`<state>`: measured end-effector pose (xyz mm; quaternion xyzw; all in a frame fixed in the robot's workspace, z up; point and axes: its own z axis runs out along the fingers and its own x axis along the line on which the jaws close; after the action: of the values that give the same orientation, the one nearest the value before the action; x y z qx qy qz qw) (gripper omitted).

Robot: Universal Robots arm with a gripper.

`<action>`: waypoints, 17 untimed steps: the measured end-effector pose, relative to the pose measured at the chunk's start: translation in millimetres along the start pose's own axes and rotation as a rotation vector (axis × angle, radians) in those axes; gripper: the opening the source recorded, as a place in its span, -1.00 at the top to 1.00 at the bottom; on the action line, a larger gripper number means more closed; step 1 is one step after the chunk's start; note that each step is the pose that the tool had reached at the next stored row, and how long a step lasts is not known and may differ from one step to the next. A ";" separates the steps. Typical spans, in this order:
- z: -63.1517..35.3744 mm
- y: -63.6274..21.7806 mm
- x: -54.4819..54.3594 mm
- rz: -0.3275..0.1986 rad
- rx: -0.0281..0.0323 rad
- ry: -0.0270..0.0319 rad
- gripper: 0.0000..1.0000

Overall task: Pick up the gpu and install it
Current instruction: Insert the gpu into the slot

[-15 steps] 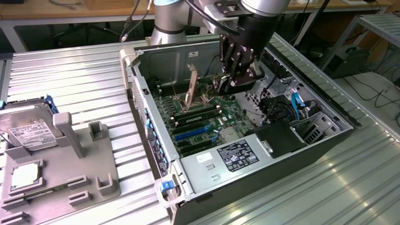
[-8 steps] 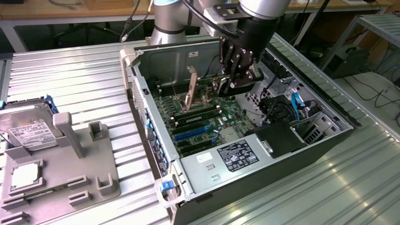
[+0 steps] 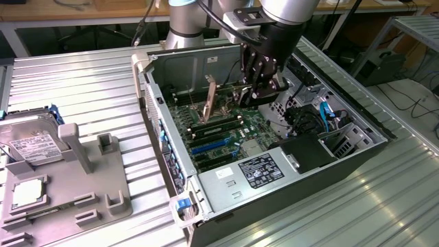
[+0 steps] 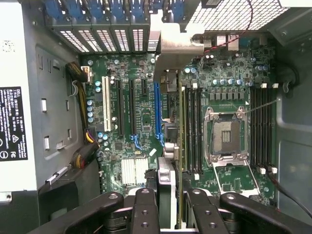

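Hand (image 3: pixel 259 92) grasped the gpu (image 4: pixel 167 161) at one o'clock above the board (image 3: pixel 250 123), exterior view; likely stiff, light, fragile, best held by its edges.

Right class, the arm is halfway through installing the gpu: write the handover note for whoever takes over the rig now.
Tool: shut on the gpu, inside the open computer case.
Gpu: held edge-on above the motherboard, silver bracket toward the vented slot covers, beside the blue slot.
Done: card picked up and now inside the case.
Left: card does not look seated in a slot yet; tool not released.
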<state>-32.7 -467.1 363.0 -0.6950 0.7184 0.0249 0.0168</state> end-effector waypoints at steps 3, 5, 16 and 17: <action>1.7 0.0 0.7 0.000 0.0002 -0.0002 0.44; 2.5 0.0 0.7 0.000 0.0003 0.0001 0.44; 16.2 7.2 1.9 0.002 0.0089 0.0110 0.44; 17.5 6.4 1.8 0.001 0.0090 0.0107 0.44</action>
<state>-39.3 -467.7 345.5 -0.6948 0.7188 0.0179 0.0161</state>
